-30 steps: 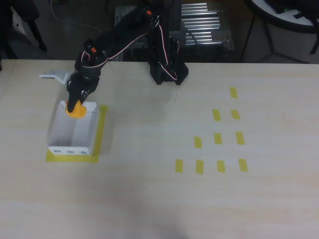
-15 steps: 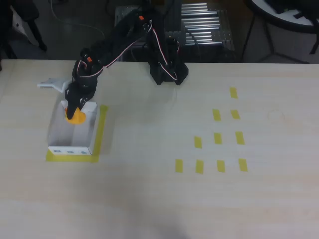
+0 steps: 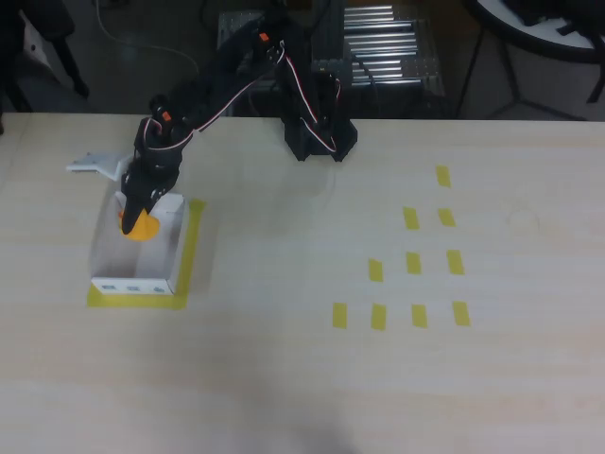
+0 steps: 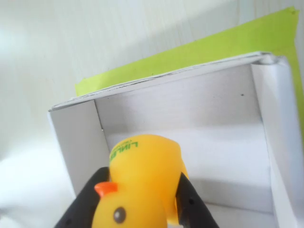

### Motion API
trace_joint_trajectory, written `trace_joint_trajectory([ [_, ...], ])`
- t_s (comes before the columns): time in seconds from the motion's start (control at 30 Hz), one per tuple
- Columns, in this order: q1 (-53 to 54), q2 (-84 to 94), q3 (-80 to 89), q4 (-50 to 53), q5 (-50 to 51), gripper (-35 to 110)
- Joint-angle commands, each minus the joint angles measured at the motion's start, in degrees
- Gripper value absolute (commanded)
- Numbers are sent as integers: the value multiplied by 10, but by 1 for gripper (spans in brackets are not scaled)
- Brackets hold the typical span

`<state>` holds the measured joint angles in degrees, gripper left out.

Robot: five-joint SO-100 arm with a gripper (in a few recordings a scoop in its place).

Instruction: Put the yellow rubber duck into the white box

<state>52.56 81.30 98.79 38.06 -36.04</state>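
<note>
One toy in hand: the yellow rubber duck [image 4: 142, 190] is pinched between the two black fingers [image 4: 85, 202], one pressing each flank, so it hangs from its sides with the underside facing the box floor.
Duck's place: in the overhead view the duck [image 3: 139, 225] sits over the far end of the white box [image 3: 151, 260], inside the line of its walls; whether it touches the floor I cannot tell.
Gripper: the gripper [image 3: 140, 210] points down into the box from the far side, the arm reaching out from its base at the table's far edge.
Box's place: near the left edge of the table [image 3: 284, 378], its wall with the dark marks turned toward the near edge.
Green-yellow tape: a tape border [image 3: 189, 255] shows along the right and near sides of the box, seemingly marking where the box belongs.
Wrist view: the box [image 4: 213, 123] opens below the duck, bare white floor ahead, walls to either side, with the tape [image 4: 199, 52] beyond the far wall.
Tape rectangles: small yellow tape pieces [image 3: 413, 263] lie in rows toward the right side of the table, well apart from the box.
Stage, as I judge it: carrying looks done; letting go remains.
Risk: the duck hangs close to one side wall in the wrist view, so it might bump that wall on release.
</note>
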Motion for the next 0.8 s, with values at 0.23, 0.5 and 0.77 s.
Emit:
trace_joint_trajectory([
  [0.23, 6, 9, -40, -30, -23, 24],
  [0.5, 6, 6, -38, -40, -33, 26],
  [0.77, -33, 133, -14, -17, 22, 14],
])
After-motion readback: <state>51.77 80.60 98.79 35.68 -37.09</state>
